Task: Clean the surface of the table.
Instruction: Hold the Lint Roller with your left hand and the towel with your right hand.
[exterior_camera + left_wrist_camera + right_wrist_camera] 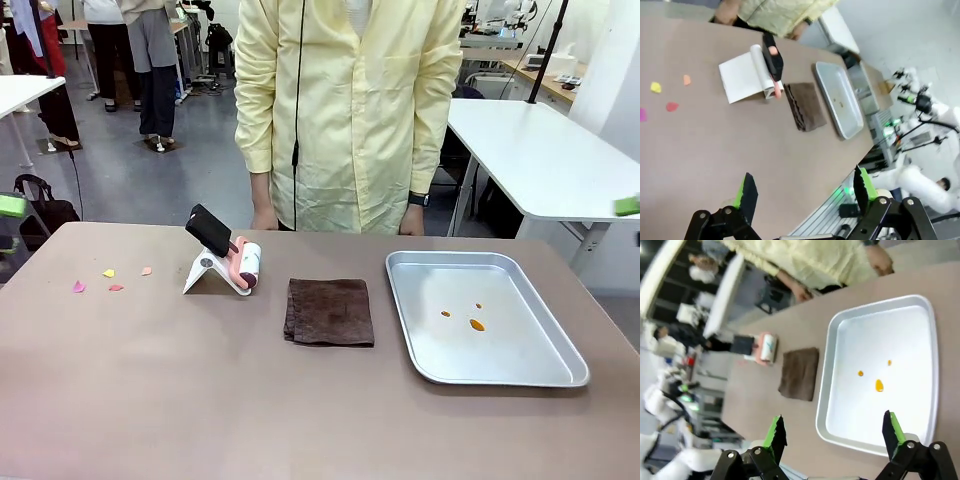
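Centrally, square brown cloth (330, 311) on matte table (180, 400)

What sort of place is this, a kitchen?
Most likely a robotics lab, not a kitchen: the left gripper hangs open over the table, a white worktable stands beside it, and a bench with equipment stands farther back.
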Motion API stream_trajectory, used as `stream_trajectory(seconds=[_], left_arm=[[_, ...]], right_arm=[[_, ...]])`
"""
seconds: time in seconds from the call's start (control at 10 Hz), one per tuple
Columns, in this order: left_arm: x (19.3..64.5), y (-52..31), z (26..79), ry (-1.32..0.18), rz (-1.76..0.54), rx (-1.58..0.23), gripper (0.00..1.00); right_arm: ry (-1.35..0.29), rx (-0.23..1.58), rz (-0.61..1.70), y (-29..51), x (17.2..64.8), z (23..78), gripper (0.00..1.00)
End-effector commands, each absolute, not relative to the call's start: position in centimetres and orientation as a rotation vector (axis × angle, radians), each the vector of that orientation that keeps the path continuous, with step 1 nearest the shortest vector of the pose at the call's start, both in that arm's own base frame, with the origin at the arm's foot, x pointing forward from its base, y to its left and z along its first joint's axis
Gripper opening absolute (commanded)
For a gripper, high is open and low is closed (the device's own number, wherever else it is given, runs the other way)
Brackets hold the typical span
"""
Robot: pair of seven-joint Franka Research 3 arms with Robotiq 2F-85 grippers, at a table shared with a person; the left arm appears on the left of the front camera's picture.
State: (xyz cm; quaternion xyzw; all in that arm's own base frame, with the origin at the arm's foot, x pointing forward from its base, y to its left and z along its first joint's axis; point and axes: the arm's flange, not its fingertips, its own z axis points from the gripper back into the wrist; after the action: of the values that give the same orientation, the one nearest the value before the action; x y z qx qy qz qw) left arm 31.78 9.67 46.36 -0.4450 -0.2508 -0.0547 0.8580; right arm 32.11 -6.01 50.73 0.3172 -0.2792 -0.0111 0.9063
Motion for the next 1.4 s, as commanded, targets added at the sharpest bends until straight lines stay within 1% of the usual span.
stream_trajectory(seconds=[0.0, 0.2, 0.3, 0.5, 0.6, 0.7, 0.8, 0.9, 1.0, 1.1, 1.3], left_arm=[[32.0, 4.3, 45.1, -0.504, -0.131, -0.846, 1.0], [33.8, 0.4, 44.8, -0.513, -0.115, -0.824, 1.0], [34.5, -1.2, 45.0, -0.512, -0.12, -0.817, 1.0], [36.7, -3.4, 45.0, -0.376, -0.147, -0.806, 1.0], [38.3, -4.0, 44.9, -0.334, -0.111, -0.769, 1.0], [39.6, -4.3, 44.9, -0.324, -0.094, -0.738, 1.0], [42.0, -4.6, 44.9, -0.311, -0.058, -0.704, 1.0], [44.1, -4.7, 44.9, -0.285, -0.029, -0.692, 1.0], [46.0, -4.8, 45.1, -0.262, -0.022, -0.721, 1.0], [47.5, -4.8, 45.2, -0.277, 0.005, -0.71, 1.0], [49.3, -4.9, 45.2, -0.256, 0.006, -0.74, 1.0]], right_arm=[[-0.541, 0.524, 0.072, 2.8, 31.4, 46.4, 1.0], [-0.452, 0.471, 0.189, 9.8, 32.7, 44.3, 1.0], [-0.467, 0.387, 0.202, 13.1, 33.3, 43.0, 1.0], [-0.372, 0.333, 0.347, 19.1, 33.3, 39.4, 1.0], [-0.312, 0.312, 0.421, 21.6, 33.0, 37.4, 1.0], [-0.299, 0.325, 0.43, 22.4, 33.0, 36.7, 1.0], [-0.294, 0.343, 0.463, 23.3, 32.7, 36.4, 1.0], [-0.29, 0.372, 0.447, 23.8, 32.6, 36.5, 1.0], [-0.29, 0.396, 0.386, 24.4, 32.7, 36.7, 1.0], [-0.267, 0.399, 0.291, 25.0, 33.1, 36.8, 1.0], [-0.211, 0.4, 0.181, 25.2, 34.9, 37.1, 1.0]])
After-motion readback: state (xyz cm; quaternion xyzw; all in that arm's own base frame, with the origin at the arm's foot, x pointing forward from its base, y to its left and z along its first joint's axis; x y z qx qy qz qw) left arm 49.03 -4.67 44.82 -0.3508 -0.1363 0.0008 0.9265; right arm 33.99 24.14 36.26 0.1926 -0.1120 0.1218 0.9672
